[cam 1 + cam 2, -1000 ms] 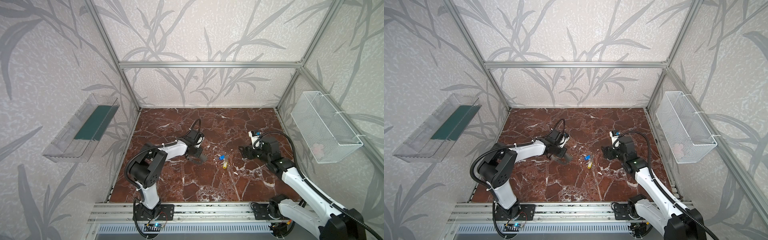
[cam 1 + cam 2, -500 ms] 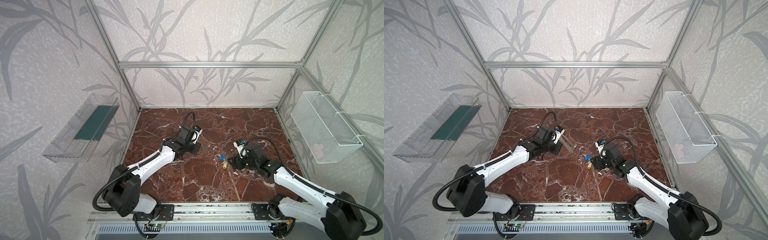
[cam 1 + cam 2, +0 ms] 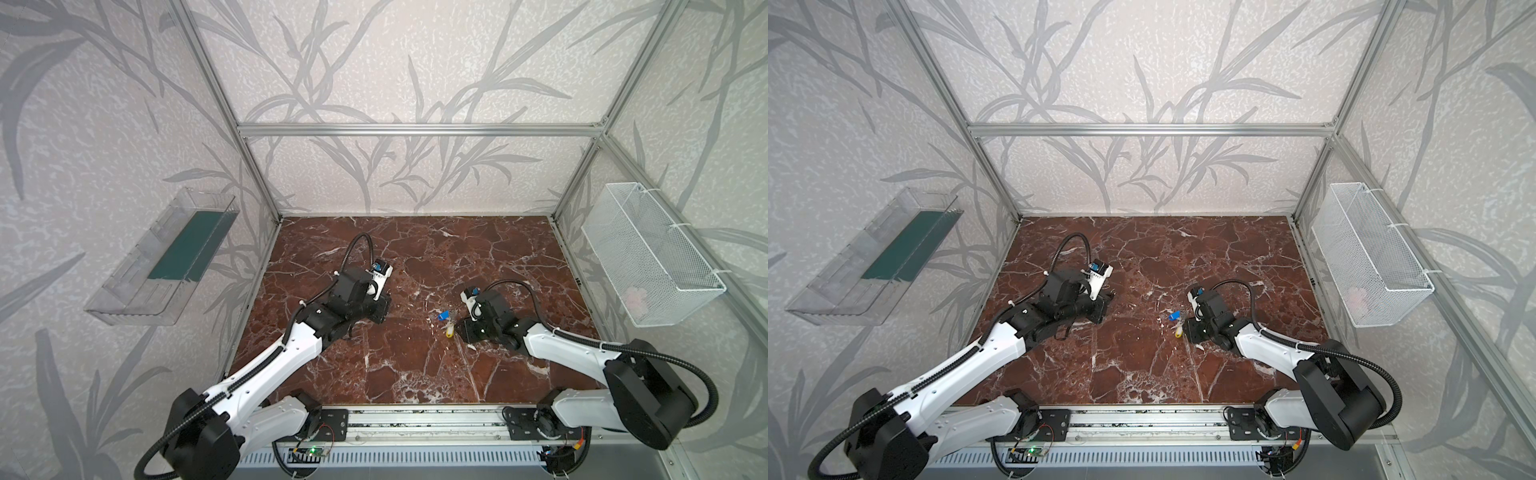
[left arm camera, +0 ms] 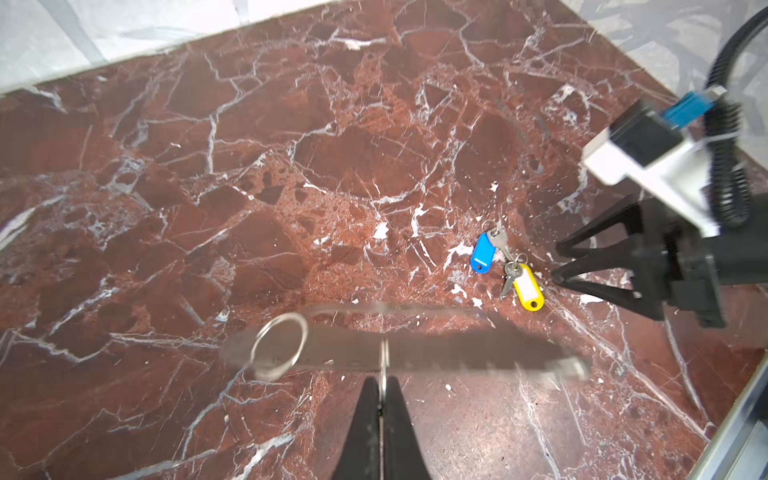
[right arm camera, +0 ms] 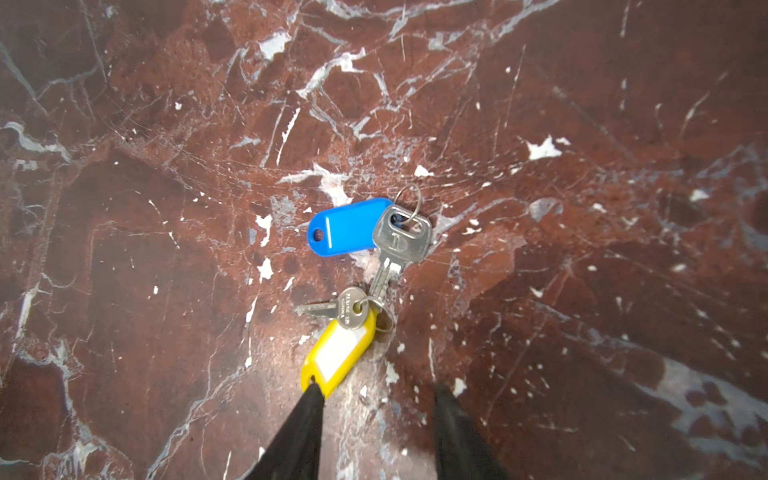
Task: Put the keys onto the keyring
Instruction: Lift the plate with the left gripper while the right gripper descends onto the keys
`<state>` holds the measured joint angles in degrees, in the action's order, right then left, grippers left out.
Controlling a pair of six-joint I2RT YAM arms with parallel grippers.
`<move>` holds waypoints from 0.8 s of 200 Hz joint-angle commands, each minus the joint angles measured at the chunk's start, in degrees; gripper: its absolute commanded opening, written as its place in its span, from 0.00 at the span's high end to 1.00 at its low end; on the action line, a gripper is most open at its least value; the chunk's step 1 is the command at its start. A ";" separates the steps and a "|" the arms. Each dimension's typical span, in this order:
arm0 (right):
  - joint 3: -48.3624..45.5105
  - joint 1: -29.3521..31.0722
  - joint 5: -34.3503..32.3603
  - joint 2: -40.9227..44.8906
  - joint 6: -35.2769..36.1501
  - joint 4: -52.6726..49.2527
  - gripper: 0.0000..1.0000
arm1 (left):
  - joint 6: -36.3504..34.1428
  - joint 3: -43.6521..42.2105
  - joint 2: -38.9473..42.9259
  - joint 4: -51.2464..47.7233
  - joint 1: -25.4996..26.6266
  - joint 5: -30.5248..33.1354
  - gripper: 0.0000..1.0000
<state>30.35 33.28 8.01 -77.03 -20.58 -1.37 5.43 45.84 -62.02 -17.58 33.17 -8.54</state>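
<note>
left hand (image 4: 380, 384): clenched on keyring (image 4: 436, 353), left of counter (image 3: 374, 374) middle | blue key (image 5: 349, 232), yellow key (image 5: 338, 353): lying touching, just right of counter middle | right hand (image 5: 378, 390): released, grasping nothing, one fingertip at yellow key's tag end

The left arm (image 3: 291, 345) reaches inward, left fingers (image 4: 365, 419) pressed together; right arm (image 3: 561, 345) low, right fingers (image 5: 297, 432) parted.
</note>
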 commanded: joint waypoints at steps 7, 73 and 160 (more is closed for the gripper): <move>1.63 0.25 0.62 -2.35 -0.39 3.87 0.58 | 1.14 -1.22 1.11 -0.94 0.30 0.03 1.00; 4.16 0.04 0.58 -8.51 0.41 5.22 0.61 | 1.24 -0.87 0.41 -0.96 0.83 -0.61 1.00; 4.30 -1.22 1.92 -10.59 0.42 6.64 0.67 | 0.98 -0.32 -0.26 -1.55 1.20 -0.60 1.00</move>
<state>33.98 32.29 9.06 -86.96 -20.49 4.60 6.15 45.21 -62.19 -18.90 33.91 -8.91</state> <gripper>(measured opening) 0.339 0.048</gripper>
